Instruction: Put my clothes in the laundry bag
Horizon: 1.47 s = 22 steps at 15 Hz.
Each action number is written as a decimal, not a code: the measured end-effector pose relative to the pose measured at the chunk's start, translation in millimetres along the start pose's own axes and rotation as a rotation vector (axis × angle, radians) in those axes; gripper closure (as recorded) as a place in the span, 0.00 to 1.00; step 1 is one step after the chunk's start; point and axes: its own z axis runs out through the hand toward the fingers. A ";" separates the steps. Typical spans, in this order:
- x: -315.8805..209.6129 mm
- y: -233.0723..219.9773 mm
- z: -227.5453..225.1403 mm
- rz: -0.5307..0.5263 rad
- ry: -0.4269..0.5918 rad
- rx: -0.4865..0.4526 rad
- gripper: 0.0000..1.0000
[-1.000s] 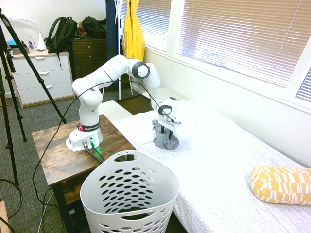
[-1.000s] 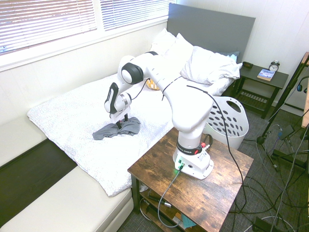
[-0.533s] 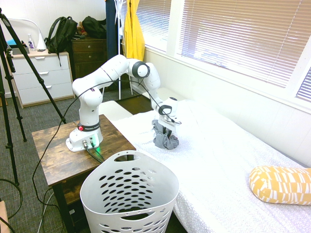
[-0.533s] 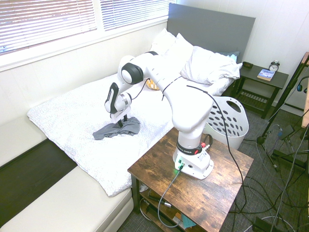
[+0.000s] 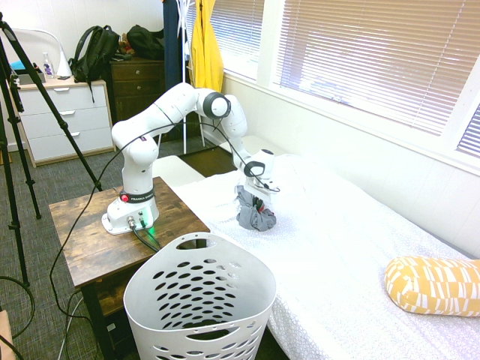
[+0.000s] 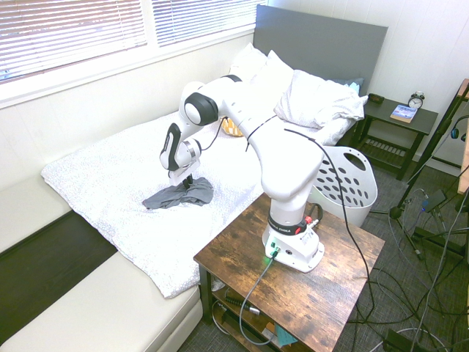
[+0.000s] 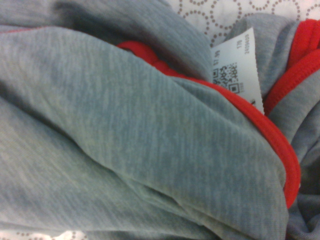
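While the gripper (image 6: 187, 180) pinches the clothes (image 5: 256, 212) with its fingers closed on the grey fabric, the bundle lies on the patterned white bedding (image 5: 322, 247), rumpled, with red trim and a printed paper tag (image 7: 237, 70) showing in the wrist view. Just beside the bed is the wooden side table (image 6: 333, 275) that carries the arm, and the laundry bag (image 5: 200, 285), a white basket with oval holes, stands upright against that side of the bed. The table's corner and the basket's raised round rim stand between the bundle and the basket's opening. Farther along the bed lies a yellow-and-white pillow (image 5: 435, 286), and white pillows (image 6: 311, 99) are heaped before the grey headboard (image 6: 322, 48). Beyond them, a dark nightstand (image 6: 399, 125) bears a book (image 6: 404, 113) and an alarm clock (image 6: 416, 100). Across the room, a black backpack (image 5: 94, 52) rests by a white dresser (image 5: 64, 120), and a yellow garment (image 5: 207, 49) hangs near the window.
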 end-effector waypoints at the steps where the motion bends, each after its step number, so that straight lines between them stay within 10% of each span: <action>1: -5.2 0.2 -8.2 -0.007 -0.024 -0.001 1.00; 13: -28.4 74.3 -307.5 -0.304 -0.243 -0.296 1.00; 18: -76.6 183.5 -431.9 -0.368 -0.331 -0.501 1.00; 22: -137.2 298.4 -432.0 -0.236 -0.459 -0.564 1.00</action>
